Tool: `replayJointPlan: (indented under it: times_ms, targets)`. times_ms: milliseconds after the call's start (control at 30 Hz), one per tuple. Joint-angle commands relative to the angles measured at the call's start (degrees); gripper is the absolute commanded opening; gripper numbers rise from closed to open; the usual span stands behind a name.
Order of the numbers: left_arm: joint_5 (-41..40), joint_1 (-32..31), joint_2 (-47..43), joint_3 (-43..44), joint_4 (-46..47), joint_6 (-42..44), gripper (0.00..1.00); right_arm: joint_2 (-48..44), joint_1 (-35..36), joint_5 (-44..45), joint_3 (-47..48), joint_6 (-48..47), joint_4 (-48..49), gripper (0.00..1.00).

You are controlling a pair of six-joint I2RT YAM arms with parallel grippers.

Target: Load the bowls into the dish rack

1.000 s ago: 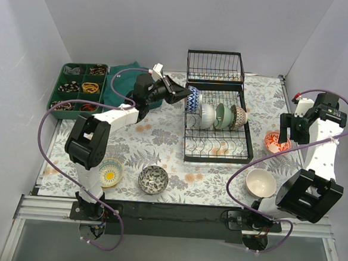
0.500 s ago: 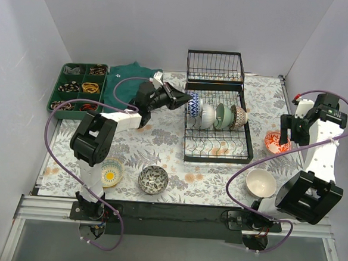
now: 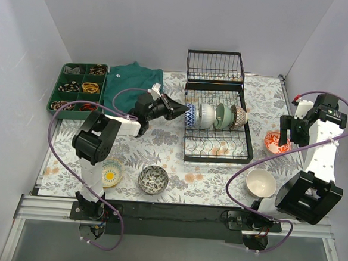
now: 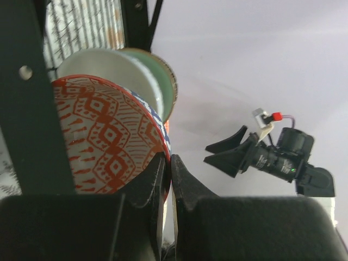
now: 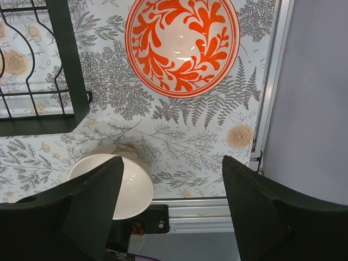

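My left gripper [image 3: 180,111] is shut on the rim of a red-patterned bowl [image 3: 190,115] and holds it on edge at the left end of the black wire dish rack [image 3: 217,147]. The left wrist view shows the fingers pinching the bowl's rim [image 4: 103,144]. A white bowl [image 3: 207,115], a pale green bowl [image 3: 223,116] and a brown-patterned bowl [image 3: 239,116] stand in the rack beside it. My right gripper [image 3: 290,131] is open and empty above a red-orange bowl [image 5: 182,46] on the table. A cream bowl [image 5: 128,187] lies near the right arm's base.
A yellow-sun bowl [image 3: 109,172] and a black-white bowl [image 3: 153,180] sit on the table at the front left. A green compartment tray [image 3: 78,90] and a green cloth [image 3: 133,80] lie at the back left. The rack's basket section [image 3: 215,66] stands at the back.
My left gripper has carried the red-patterned bowl down and nearer, against the left end of the row of bowls in the rack. The right arm has not moved.
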Motion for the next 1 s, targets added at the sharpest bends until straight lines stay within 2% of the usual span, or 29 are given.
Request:
replayJointPlan:
  times_ms: [0, 267, 600, 733, 767, 800, 867, 967]
  targets:
    - [1.08, 0.51, -1.18, -0.44, 2.39, -10.29, 0.00, -1.00, -0.06, 0.10, -0.58, 0.59, -0.43, 0.82]
    - [0.90, 0.60, 2.07, -0.80, 3.70, -9.76, 0.00, -1.53, -0.06, -0.34, -2.61, 0.68, 0.18, 0.82]
    - [1.52, 1.04, 10.86, 4.21, 4.32, -8.18, 0.00, -1.08, -0.06, -0.25, -3.05, 0.77, 0.71, 0.81]
    - [2.57, 1.04, 10.78, 4.39, 3.88, -6.96, 0.11, -1.17, -0.06, -0.17, -3.75, 0.60, 0.97, 0.82]
    - [3.09, 1.04, 9.91, 4.39, 4.06, -6.78, 0.24, -1.17, -0.06, -0.25, -3.84, 0.59, 1.06, 0.81]
    - [3.53, 1.13, 9.29, 4.04, 4.14, -6.60, 0.30, -1.09, -0.06, -0.34, -3.75, 0.59, 1.15, 0.82]
    - [5.11, 1.30, 7.19, 3.77, 3.19, -4.15, 0.40, -1.00, -0.06, -0.60, -3.58, 0.42, 1.06, 0.81]
    - [7.22, 2.01, 2.09, 4.56, -0.67, -0.47, 0.47, -0.74, -0.06, -1.39, -3.58, 0.16, 1.41, 0.82]
